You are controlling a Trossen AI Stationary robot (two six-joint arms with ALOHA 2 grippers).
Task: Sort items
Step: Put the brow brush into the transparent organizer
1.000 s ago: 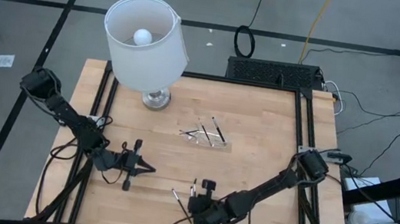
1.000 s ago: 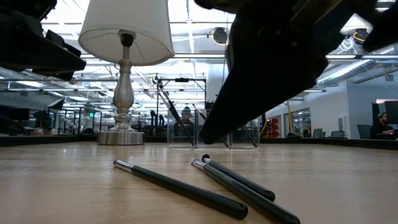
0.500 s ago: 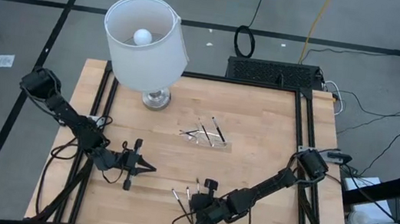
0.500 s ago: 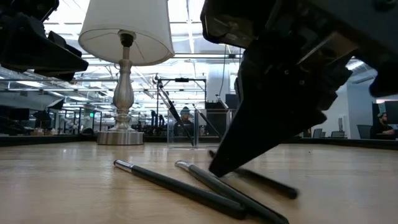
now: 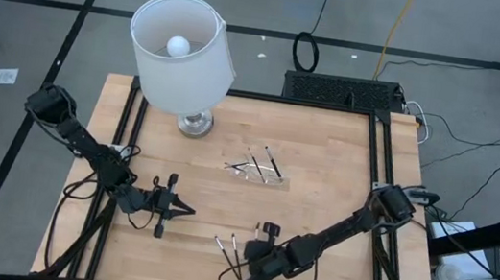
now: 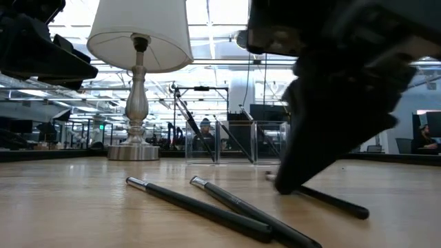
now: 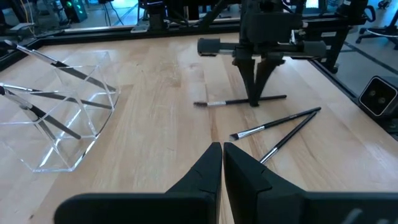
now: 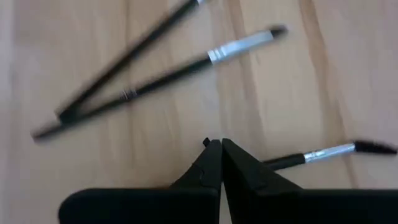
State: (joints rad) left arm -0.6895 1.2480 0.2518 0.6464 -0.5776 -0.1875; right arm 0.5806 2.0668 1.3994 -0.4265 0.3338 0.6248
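Note:
Three thin dark sticks with silvery ends lie flat on the near part of the table. Two (image 5: 220, 244) (image 5: 236, 247) lie close together, also seen in the low view (image 6: 200, 208) (image 6: 251, 213). The third stick (image 7: 239, 101) (image 6: 327, 201) lies under my right gripper (image 7: 254, 102) (image 5: 260, 246), which is shut and points down. A clear tray (image 7: 59, 124) (image 5: 260, 170) holds several more sticks that lean on its walls. My left gripper (image 5: 184, 211) (image 7: 222, 148) is shut, to the left of the sticks, and touches nothing. My right gripper presses its shut fingertips (image 8: 214, 149) down on the third stick's dark handle (image 8: 280, 162), beside the silvery band. It comes from above, pointing down. The stick lies flat on the table, with its brush end (image 8: 376, 148) clear of the fingers. The fingers hide the exact spot.
A white-shaded lamp (image 5: 183, 49) stands on its silver base (image 5: 195, 123) at the far left of the table. A black rail (image 5: 374, 166) runs along the table's right side. Bare wood lies between the tray and the near sticks.
My right gripper has moved toward the table's right with its fingers down. The third stick slid along the table with it, away from the other two, and turned about. The stick beside it shifted slightly, and the leftmost one kept its place.

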